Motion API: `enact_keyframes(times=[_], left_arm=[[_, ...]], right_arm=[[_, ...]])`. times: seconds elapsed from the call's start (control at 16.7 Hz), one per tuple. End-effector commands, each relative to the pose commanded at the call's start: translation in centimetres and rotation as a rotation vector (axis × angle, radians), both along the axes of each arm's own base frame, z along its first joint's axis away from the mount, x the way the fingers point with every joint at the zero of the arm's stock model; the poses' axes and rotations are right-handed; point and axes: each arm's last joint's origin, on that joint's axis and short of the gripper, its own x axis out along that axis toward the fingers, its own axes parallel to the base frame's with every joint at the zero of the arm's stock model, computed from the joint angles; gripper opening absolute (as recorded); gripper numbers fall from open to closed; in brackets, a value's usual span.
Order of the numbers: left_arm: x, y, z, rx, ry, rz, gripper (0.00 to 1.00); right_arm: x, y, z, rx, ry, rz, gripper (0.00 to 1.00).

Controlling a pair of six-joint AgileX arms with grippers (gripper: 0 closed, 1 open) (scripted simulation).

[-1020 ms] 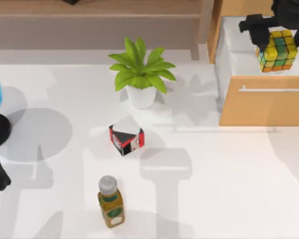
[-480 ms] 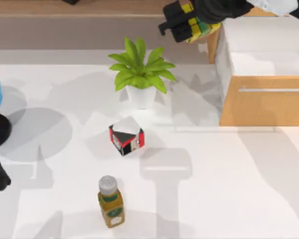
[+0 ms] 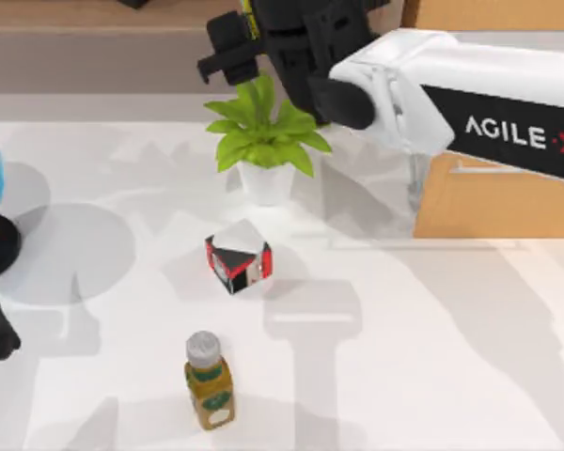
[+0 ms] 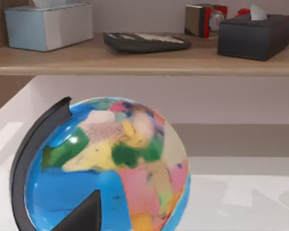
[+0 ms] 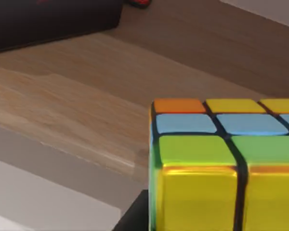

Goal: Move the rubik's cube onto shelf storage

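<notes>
The right gripper, clamped on the small yellow-green rubik's cube, should lower it level onto the long light-brown wooden shelf storage, clear of the edge.

So in front of me there's a potted plant, a red-black-white box just below it, and a green bottle nearer still (grey cap, standing upright). A globe sits at the table's left edge.
</notes>
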Motion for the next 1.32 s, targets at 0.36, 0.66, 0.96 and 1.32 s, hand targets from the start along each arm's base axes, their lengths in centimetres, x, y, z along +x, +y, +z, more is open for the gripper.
enact_keyframes(times=[0.36,0.66,0.96,1.32], left_arm=[[0.0,0.0,0.0,0.000,0.000,0.000,1.00],[0.0,0.0,0.0,0.000,0.000,0.000,1.00],[0.0,0.0,0.0,0.000,0.000,0.000,1.00],[0.0,0.0,0.0,0.000,0.000,0.000,1.00]], right_arm=[[-0.9,1.5,-4.3,0.153,-0.263,-0.103,0.00],[-1.8,1.1,-6.4,0.269,-0.397,-0.191,0.00],[-2.1,0.9,-7.0,0.308,-0.433,-0.220,0.00],[-1.6,0.8,-6.8,0.312,-0.436,-0.222,0.00]])
